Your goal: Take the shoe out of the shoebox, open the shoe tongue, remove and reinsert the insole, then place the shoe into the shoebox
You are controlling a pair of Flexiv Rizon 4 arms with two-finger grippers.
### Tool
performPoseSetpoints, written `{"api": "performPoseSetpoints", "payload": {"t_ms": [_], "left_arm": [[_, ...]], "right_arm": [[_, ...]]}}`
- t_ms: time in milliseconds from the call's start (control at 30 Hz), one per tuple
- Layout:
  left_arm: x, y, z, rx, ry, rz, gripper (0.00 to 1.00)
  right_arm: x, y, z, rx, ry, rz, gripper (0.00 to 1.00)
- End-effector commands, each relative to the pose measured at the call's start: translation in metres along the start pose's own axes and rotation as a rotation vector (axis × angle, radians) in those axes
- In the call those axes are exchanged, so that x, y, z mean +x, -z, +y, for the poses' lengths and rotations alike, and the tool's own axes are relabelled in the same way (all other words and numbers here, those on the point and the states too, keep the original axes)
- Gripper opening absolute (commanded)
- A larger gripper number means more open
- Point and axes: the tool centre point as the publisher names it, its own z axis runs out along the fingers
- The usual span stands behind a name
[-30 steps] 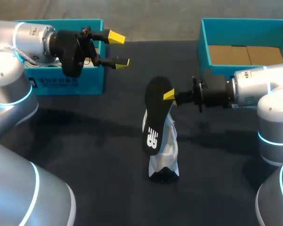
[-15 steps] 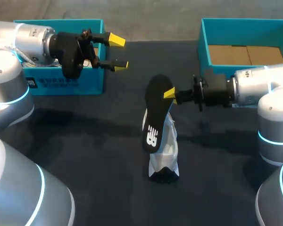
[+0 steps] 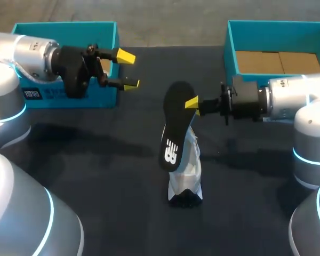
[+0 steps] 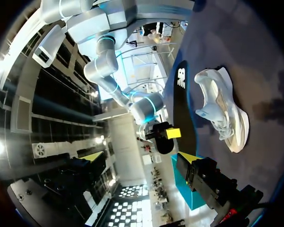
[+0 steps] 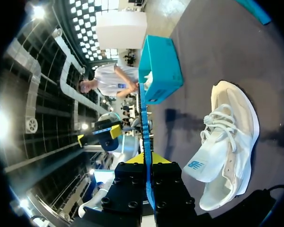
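Shoe out of box: done. The white shoe (image 3: 188,172) is seen on the dark table (image 3: 96,170), between the left teal box (image 3: 69,96) and the right teal box (image 3: 277,40) and apart from both.
Tongue: it appears folded outward in the right wrist view, so this step is judged done.
Insole removal: judged done. The black insole (image 3: 175,128) is held up over the shoe; whether its lower end touches the shoe cannot be told.
Right gripper (image 3: 192,104): pinched narrowly on the insole's upper end, which is gripped edge-on.
Left gripper (image 3: 128,69): spread wide with nothing held, in the air beside the left teal box and well apart from the shoe.
Left to do: the insole is to be reinserted, and the shoe is then to be placed in its box.
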Motion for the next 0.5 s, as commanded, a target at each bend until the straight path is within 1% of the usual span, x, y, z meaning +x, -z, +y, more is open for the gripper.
{"api": "performPoseSetpoints", "payload": {"t_ms": [33,100,167,267,400,433,500], "left_arm": [[0.009,0.006,-0.008,0.011,-0.011,-0.029,1.00],[0.014,0.005,-0.011,0.021,-0.025,-0.019,1.00],[0.017,0.005,-0.012,0.022,-0.021,-0.034,1.00],[0.025,0.005,-0.014,0.007,-0.034,-0.041,1.00],[0.042,0.006,-0.014,-0.048,-0.039,-0.046,1.00],[0.046,0.006,-0.014,-0.056,-0.033,-0.059,1.00],[0.055,0.004,-0.014,-0.063,-0.035,-0.049,1.00]], "right_arm": [[0.003,0.000,-0.001,-0.003,-0.006,0.004,0.00],[0.003,0.000,-0.001,-0.003,-0.006,0.004,0.00],[0.003,0.000,-0.001,-0.003,-0.006,0.004,0.00],[0.003,0.000,-0.001,-0.003,-0.006,0.004,0.00],[0.003,0.000,-0.001,-0.003,-0.006,0.004,0.00],[0.003,0.000,-0.001,-0.003,-0.006,0.004,0.00],[0.003,0.000,-0.001,-0.003,-0.006,0.004,0.00]]}}
